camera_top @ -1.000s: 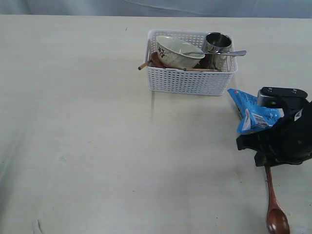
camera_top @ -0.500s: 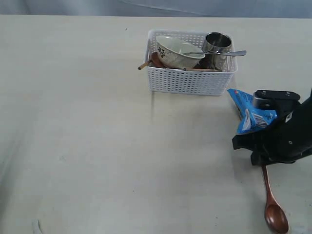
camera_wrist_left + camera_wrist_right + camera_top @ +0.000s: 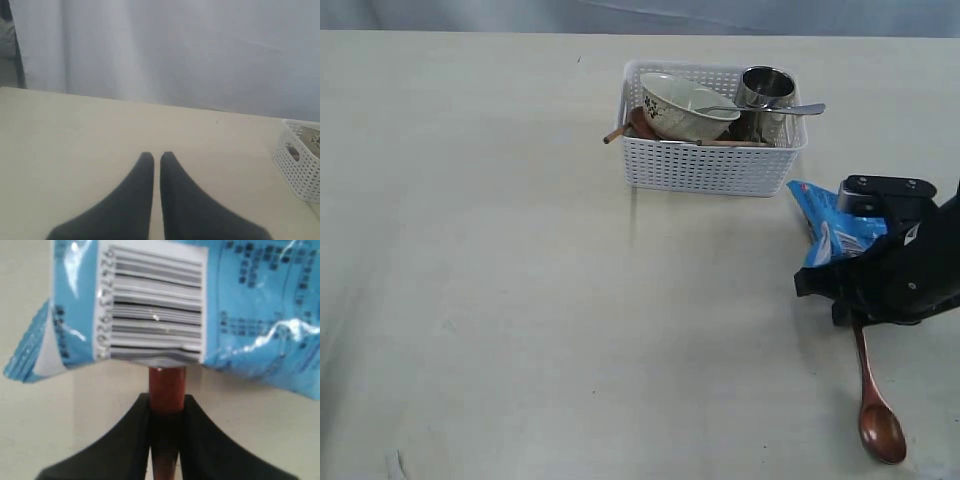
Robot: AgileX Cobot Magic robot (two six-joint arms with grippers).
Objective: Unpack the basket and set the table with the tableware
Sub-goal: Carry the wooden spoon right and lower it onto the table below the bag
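The white basket stands at the back of the table, holding the cream bowl, steel cup, fork and brown sticks. My right gripper is shut on the handle of the red-brown spoon, whose bowl lies toward the table's front edge. In the right wrist view the fingers clamp the spoon handle just short of the blue snack bag. My left gripper hovers over bare table, shut with nothing in it, with the basket off to one side.
The crinkly blue snack bag lies on the table between the basket and my right gripper, touching the arm's black body. A pale curtain hangs behind the table's far edge.
My right gripper has drawn the spoon a little away from the table's front edge, toward the snack bag. The basket, its contents and the left gripper have not moved.
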